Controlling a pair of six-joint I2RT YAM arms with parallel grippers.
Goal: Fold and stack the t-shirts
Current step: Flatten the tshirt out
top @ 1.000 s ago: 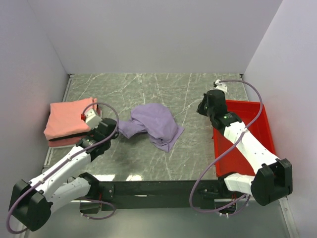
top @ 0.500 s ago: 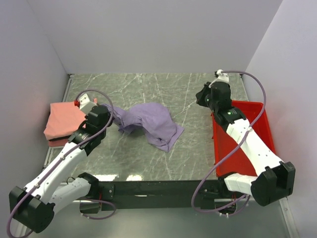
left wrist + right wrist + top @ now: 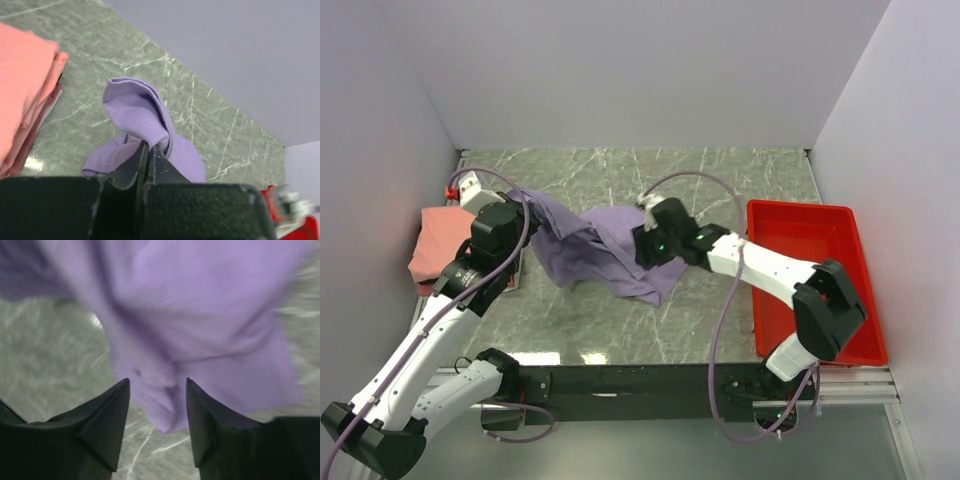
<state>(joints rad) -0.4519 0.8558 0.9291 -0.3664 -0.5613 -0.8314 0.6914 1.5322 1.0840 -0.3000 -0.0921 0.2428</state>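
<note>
One purple shirt (image 3: 605, 250) is lying crumpled; the left gripper (image 3: 148, 150) is pinching its raised corner; the right gripper (image 3: 157, 383), fingers spread, is hovering over it, perhaps touching.

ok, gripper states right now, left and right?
Left gripper: shut on the lavender t-shirt.
Right gripper: open, poised over the same shirt, nothing held.

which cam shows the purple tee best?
Top external: nearly the whole crumpled lavender t-shirt is visible. Left wrist shows only the bunch pinched in the left gripper; right wrist, a blurred close-up patch.
</note>
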